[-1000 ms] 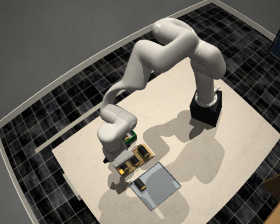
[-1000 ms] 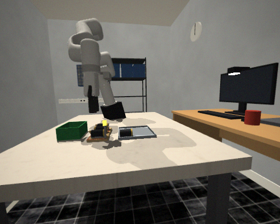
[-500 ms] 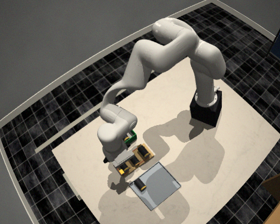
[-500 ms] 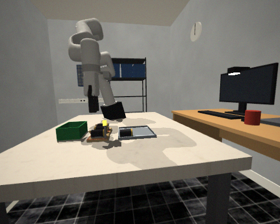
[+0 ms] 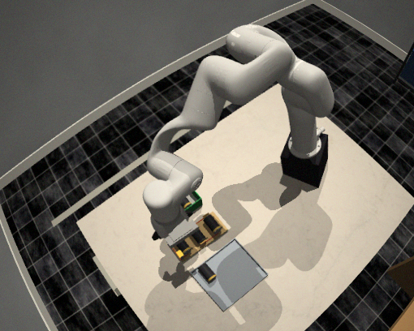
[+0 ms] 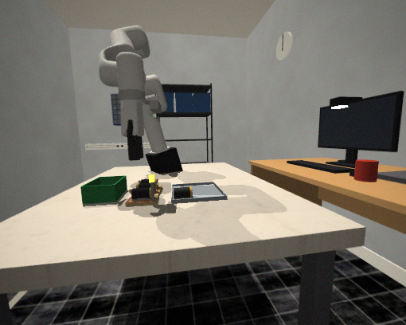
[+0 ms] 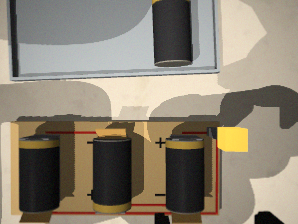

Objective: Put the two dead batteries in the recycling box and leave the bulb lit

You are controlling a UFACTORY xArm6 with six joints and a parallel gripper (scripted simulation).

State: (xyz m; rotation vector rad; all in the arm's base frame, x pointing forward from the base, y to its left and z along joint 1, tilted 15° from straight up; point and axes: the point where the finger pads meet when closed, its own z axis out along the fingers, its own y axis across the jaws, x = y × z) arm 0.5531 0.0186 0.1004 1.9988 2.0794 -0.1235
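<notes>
The holder board [image 5: 223,229] [image 7: 154,172] carries three black batteries: left [image 7: 39,175], middle [image 7: 112,172] and right [image 7: 185,175] in the wrist view. The outer two have their gold ends at the top there, the middle one at the bottom. The bulb [image 5: 179,253] [image 6: 151,178] [image 7: 232,139] at the board's end glows yellow. Another battery [image 5: 207,272] [image 6: 182,193] [image 7: 172,32] lies in the grey tray [image 5: 243,272] [image 6: 207,191] [image 7: 75,56]. The green box [image 5: 196,205] [image 6: 103,193] stands upright; a gold-banded battery [image 5: 187,204] shows inside, the rest is hidden. My gripper [image 7: 215,219] is partly open and empty, above the board.
The tray lies beside the holder board, on the side away from the green box. The arm hides part of the box and board in the top view. A separate desk with a monitor [image 6: 361,123] and a red cup [image 6: 366,170] stands at the right of the exterior view.
</notes>
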